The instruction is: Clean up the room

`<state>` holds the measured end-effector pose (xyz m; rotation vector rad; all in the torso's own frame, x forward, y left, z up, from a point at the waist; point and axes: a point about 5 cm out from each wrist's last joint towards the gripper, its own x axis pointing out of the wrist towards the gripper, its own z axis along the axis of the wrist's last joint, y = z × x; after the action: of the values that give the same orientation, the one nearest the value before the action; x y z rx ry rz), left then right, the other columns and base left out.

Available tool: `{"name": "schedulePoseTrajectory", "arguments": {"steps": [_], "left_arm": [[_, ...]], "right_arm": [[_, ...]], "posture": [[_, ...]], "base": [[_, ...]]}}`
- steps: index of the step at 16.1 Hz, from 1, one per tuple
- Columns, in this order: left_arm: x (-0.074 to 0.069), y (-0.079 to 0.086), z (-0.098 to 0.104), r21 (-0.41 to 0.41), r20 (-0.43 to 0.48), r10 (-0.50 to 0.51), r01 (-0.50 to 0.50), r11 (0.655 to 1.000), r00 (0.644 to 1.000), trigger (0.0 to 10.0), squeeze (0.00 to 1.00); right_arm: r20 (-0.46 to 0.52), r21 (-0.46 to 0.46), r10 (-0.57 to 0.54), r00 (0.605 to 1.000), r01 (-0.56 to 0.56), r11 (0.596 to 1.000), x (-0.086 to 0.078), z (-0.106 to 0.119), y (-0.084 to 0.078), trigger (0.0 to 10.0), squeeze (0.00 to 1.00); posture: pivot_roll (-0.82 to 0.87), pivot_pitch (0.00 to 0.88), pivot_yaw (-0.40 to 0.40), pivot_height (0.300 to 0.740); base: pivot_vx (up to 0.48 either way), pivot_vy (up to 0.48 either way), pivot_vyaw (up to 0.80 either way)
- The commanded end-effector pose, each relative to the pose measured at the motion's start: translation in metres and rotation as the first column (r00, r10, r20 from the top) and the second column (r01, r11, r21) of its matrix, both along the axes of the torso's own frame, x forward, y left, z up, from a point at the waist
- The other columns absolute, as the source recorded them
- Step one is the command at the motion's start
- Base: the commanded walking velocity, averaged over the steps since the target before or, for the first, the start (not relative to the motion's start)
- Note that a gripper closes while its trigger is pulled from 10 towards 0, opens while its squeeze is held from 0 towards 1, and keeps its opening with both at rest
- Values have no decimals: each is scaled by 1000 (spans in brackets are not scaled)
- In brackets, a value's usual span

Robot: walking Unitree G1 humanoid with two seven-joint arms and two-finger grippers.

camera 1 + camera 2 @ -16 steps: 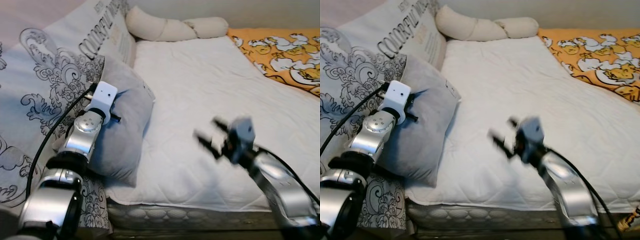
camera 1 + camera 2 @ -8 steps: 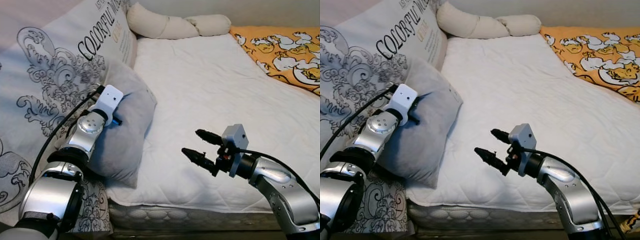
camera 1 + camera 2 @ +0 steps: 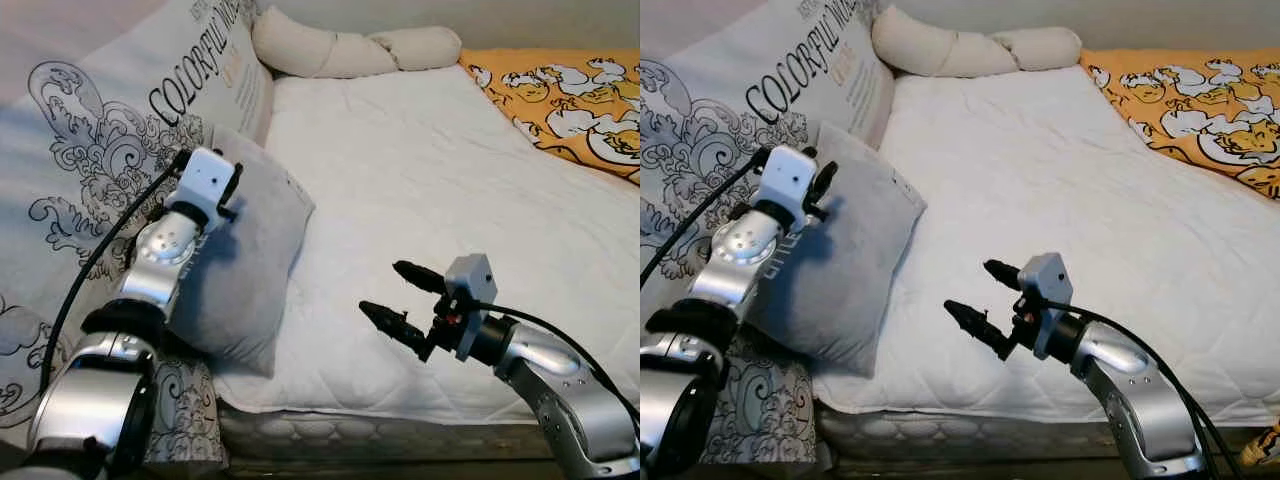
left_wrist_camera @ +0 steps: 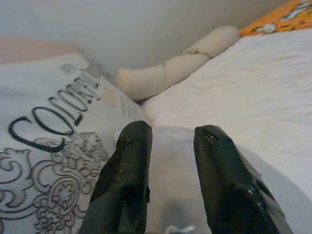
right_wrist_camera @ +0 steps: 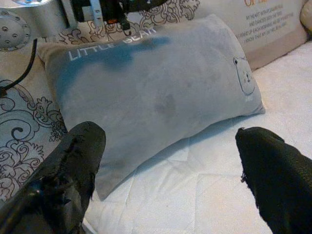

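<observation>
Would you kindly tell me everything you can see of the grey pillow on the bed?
The grey pillow is a soft, plush-looking rectangle with white lettering reading LITTLE BEAR along one edge and a small bear face outlined near a corner. It stands tilted at the left side of the white mattress, leaning back against the large patterned cushion. The left pincer is at its upper edge, with a shadow beneath; a grip cannot be confirmed. The right pincer, open, hovers apart over the mattress.
</observation>
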<state>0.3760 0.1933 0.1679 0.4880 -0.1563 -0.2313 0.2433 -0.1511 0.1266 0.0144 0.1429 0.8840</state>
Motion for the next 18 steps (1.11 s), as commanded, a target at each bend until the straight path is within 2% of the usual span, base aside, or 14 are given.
{"name": "schedulePoseTrajectory", "arguments": {"steps": [1,2,3,4,5,6,7,8,10,13,14,15,16,18], "left_arm": [[-1,2,11,-18,35,-30,30,999,999,10000,1000],[-7,-6,17,-117,43,-82,86,989,996,10000,1000],[-9,-9,18,-159,41,-94,99,982,995,10000,1000],[-28,-30,15,-289,4,-210,202,936,978,10000,1000],[-42,-42,8,-306,-27,-272,251,918,962,10000,1000],[-48,-47,4,-309,-30,-288,266,913,957,10000,1000],[-58,-52,-2,-360,-45,-295,260,896,955,8706,0],[-65,-52,-7,-380,-51,-270,232,895,961,10000,0],[-72,-51,-9,-412,-45,-220,182,893,974,10000,0],[-85,-33,-13,-459,-101,-124,65,886,987,10000,0],[-92,-30,-14,-510,-119,-143,63,858,983,10000,0],[-95,-25,-15,-508,-126,-116,36,861,985,10000,0],[-98,-20,-17,-486,-145,-79,-1,874,986,10000,0],[-102,-17,-24,-464,-178,-8,-77,883,984,10000,0]], "right_arm": [[22,20,-5,1000,4,1000,0,7,1,10000,804],[33,42,-61,998,60,997,2,8,-1,10000,839],[37,52,-85,996,83,995,3,8,-1,10000,851],[60,87,-262,963,256,963,12,8,-7,10000,851],[58,104,-354,934,347,932,15,6,-11,10000,839],[58,110,-376,925,368,923,15,5,-12,10000,839],[54,103,-427,902,421,901,16,3,-13,10000,667],[25,113,-430,902,425,898,14,1,-11,10000,0],[29,103,-427,904,422,901,14,-1,-8,10000,0],[20,136,-466,884,460,878,15,-3,-2,10000,0],[7,143,-479,878,473,869,15,-4,0,10000,0],[-13,154,-495,869,491,858,16,-6,2,10000,0],[-26,158,-518,855,515,842,16,-8,3,10000,0],[-7,120,-603,798,599,791,20,-10,0,10000,0]], "posture": [[-74,0,87,740],[-69,0,81,740],[-67,0,80,740],[-54,0,64,740],[-50,0,54,740],[-47,0,50,740],[-47,0,45,740],[-50,0,43,740],[-43,0,34,740],[-24,0,17,740],[-20,0,13,740],[-24,0,12,740],[-29,0,14,740],[-33,0,14,740]], "base": [[0,0,0],[0,0,0],[0,0,0],[0,0,0],[0,0,0],[0,0,0],[0,0,0],[0,0,0],[0,0,0],[0,0,0],[0,0,0],[0,0,0],[0,0,0],[0,0,0]]}}
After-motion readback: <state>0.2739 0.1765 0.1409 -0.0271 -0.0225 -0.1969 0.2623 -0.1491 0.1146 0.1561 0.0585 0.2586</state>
